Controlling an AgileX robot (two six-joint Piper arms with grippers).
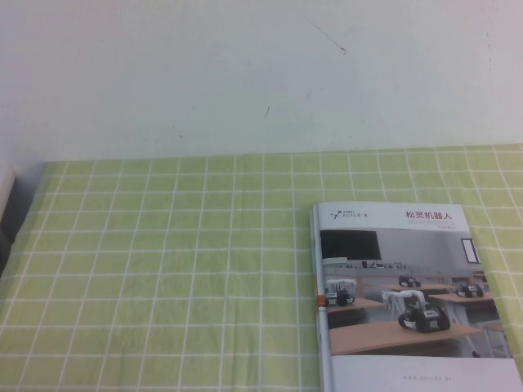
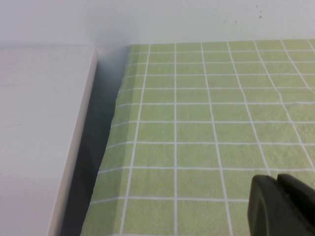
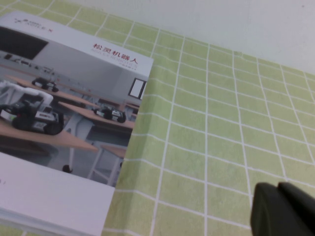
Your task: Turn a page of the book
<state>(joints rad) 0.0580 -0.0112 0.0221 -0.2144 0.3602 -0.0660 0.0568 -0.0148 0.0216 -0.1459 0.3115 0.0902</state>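
Closed book (image 1: 413,298) sits at the near right of the worktop (image 1: 163,269), front cover up, spine toward the middle, its near edge cut off by the high view. Cover is white with a red Chinese title at the top right and a photo of small robots on wooden desks. No page showing, only thin page edges along the spine side. Worktop carries a green cloth with a white grid; a white wall stands behind it.

Neither arm appears in the high view. Left claw (image 2: 281,206) shows only as a dark tip in the left wrist view, above bare green cloth near the worktop's left edge, beside a white board (image 2: 44,132); can't tell how far open, holding nothing visible. Right claw (image 3: 283,211) is likewise a dark tip in the right wrist view, above cloth just right of the book (image 3: 64,118), apart from it; opening can't be told, nothing visibly held.
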